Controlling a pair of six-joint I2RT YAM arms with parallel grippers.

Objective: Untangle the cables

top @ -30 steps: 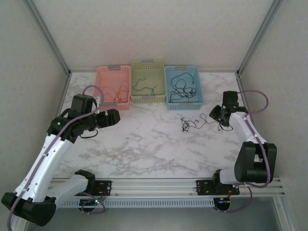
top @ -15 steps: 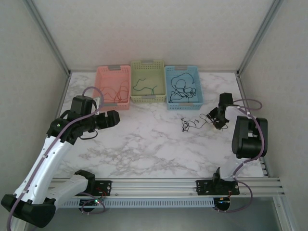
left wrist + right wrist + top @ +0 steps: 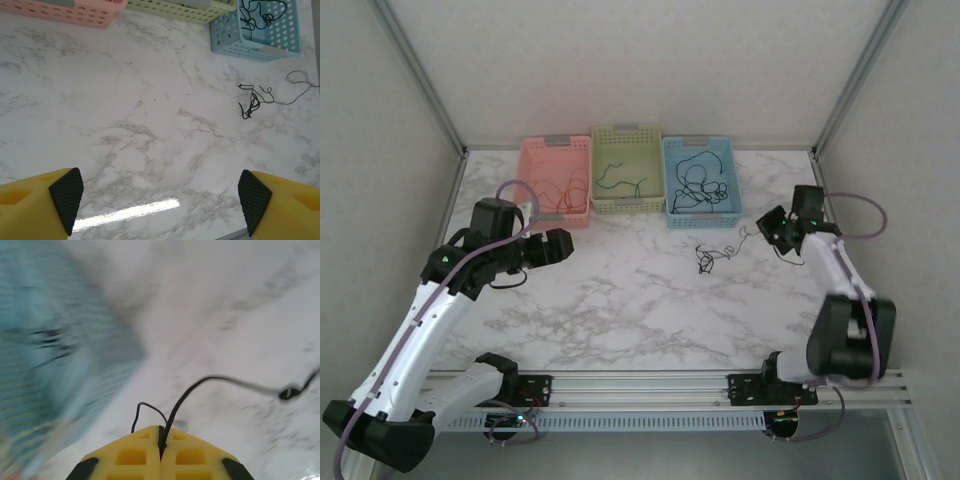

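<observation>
Right gripper (image 3: 161, 432) jaws clamped on thin black cable (image 3: 200, 382). Its tangled end (image 3: 710, 258) lies on white marble table (image 3: 620, 300), near side of blue perforated plastic basket (image 3: 698, 218). Left gripper (image 3: 160, 200) jaws wide open. Pink plastic basket (image 3: 535, 145), pale-green plastic basket (image 3: 628, 205) in row left of blue.

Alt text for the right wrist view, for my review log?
The right tool, its yellow fingers closed together, pinches a thin black cable that arcs away to the right over the marble table. A blurred blue basket sits at left.
</observation>
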